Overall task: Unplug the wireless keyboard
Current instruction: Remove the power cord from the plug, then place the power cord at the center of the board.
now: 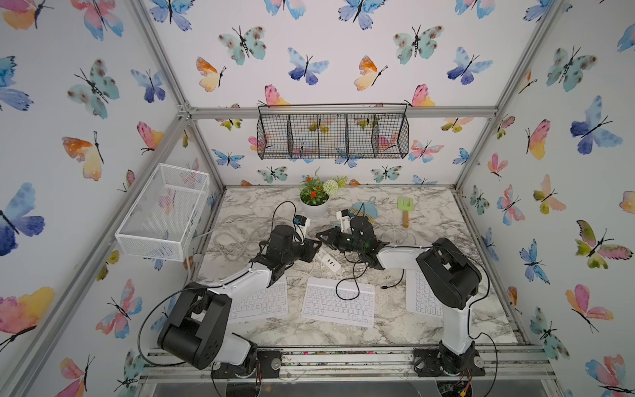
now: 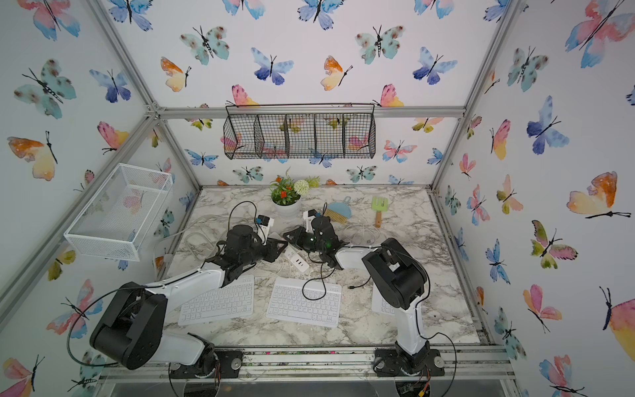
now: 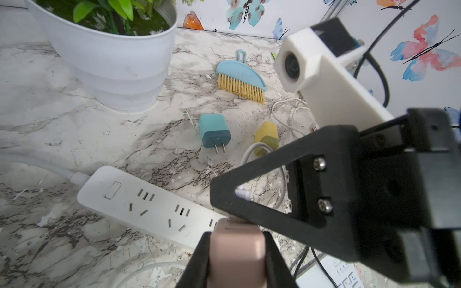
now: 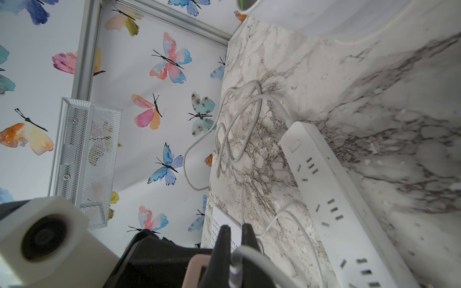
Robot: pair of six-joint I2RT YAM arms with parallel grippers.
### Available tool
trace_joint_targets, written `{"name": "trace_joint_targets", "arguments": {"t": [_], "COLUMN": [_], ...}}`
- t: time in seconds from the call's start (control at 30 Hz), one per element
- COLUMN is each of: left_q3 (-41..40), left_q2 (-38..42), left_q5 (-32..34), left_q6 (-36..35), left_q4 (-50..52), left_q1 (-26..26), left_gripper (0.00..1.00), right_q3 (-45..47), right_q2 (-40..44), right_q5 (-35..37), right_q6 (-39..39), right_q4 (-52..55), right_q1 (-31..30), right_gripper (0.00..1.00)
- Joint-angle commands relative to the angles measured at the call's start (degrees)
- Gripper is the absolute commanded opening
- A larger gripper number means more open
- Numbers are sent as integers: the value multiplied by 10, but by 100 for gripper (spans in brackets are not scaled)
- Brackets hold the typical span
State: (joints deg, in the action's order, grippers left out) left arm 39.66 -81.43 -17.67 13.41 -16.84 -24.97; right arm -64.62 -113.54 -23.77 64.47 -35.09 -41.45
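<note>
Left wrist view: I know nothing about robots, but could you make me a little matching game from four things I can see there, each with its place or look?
Things:
1. pink charger
2. teal charger
3. hand brush
4. white pot

Descriptions:
A. holds a green plant
B. lies loose on the marble table, prongs bare
C. clamped in the left gripper
D. blue back, yellow bristles

Pairs: 1-C, 2-B, 3-D, 4-A.
</note>
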Motion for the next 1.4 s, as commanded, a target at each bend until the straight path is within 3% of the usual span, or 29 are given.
{"name": "trace_joint_targets", "arguments": {"t": [0.0,0.13,0.27,0.4,0.57,0.67,0.8,1.07,1.37], "left_q3": [-5,-28,-37,-20,9,24,24,-28,-24], "left_q2": [16,37,46,34,12,-7,-9,51,45], "left_q5": [-15,-38,-54,-15,85,96,92,41,74], "left_q6": [-50,-102,-106,-72,43,81,56,-50,-9], "left_q4": [23,29,23,34,39,47,64,60,63], "left_q1": [-9,-26,-30,-29,-27,-24,-24,-34,-31], "left_gripper": [0,0,0,0,0,0,0,0,0], "right_q3": [-40,-64,-62,-42,37,51,50,1,25], "right_q2": [1,-26,-25,-9,39,44,32,5,14], "right_q5": [2,-65,-74,-43,66,104,99,-8,3], "right_q6": [-17,-22,-26,-23,3,15,38,29,25], "right_q4": [41,62,62,48,-36,-57,-65,-7,-18], "right_q1": [31,64,77,75,42,22,32,98,99], "right_gripper": [3,3,3,3,3,3,3,3,4]}}
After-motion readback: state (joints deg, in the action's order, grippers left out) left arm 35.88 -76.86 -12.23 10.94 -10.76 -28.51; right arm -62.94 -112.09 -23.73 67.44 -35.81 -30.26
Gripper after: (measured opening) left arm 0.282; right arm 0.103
